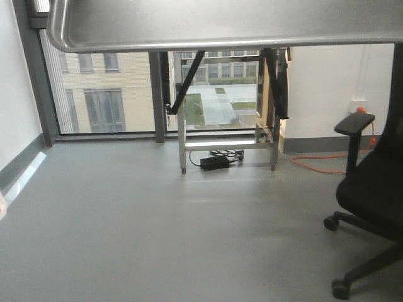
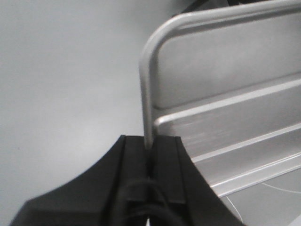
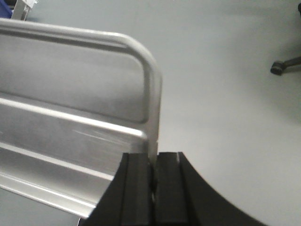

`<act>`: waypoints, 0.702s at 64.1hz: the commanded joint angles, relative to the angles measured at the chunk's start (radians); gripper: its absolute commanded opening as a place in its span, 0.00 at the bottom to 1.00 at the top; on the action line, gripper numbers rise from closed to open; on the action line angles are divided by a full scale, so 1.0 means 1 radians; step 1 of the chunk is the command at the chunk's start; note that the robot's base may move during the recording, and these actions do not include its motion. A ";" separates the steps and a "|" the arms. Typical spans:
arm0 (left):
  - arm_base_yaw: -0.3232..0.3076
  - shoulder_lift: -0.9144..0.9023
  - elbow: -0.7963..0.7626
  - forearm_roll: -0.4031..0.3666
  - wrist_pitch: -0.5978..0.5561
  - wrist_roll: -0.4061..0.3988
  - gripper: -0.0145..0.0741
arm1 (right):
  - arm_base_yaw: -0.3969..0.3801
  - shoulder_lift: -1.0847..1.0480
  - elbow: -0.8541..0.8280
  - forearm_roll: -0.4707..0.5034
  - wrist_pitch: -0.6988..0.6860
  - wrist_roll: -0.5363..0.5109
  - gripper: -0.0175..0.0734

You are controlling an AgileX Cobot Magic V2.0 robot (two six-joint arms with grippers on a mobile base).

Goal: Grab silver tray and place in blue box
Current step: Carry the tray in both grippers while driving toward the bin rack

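Note:
The silver tray (image 1: 220,22) is held up in the air and fills the top of the front view, seen from below. In the left wrist view the silver tray (image 2: 225,103) shows its ridged floor, and my left gripper (image 2: 149,143) is shut on its left rim. In the right wrist view the silver tray (image 3: 75,117) shows the same ridges, and my right gripper (image 3: 154,160) is shut on its right rim. The blue box is partly in view at the top left of the right wrist view.
Grey floor (image 1: 157,220) lies below. A black office chair (image 1: 371,189) stands at the right. A metal stand (image 1: 227,141) with a black power brick (image 1: 214,162) is by the window, and an orange cable (image 1: 321,168) runs along the wall.

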 commanded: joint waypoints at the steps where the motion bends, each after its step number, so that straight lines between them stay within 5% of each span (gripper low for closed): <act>1: -0.005 -0.021 -0.025 0.037 0.002 0.017 0.05 | -0.005 -0.014 -0.030 -0.069 -0.046 -0.009 0.25; 45: -0.005 -0.021 -0.025 0.040 0.002 0.017 0.05 | -0.005 -0.011 -0.030 -0.069 -0.046 -0.009 0.25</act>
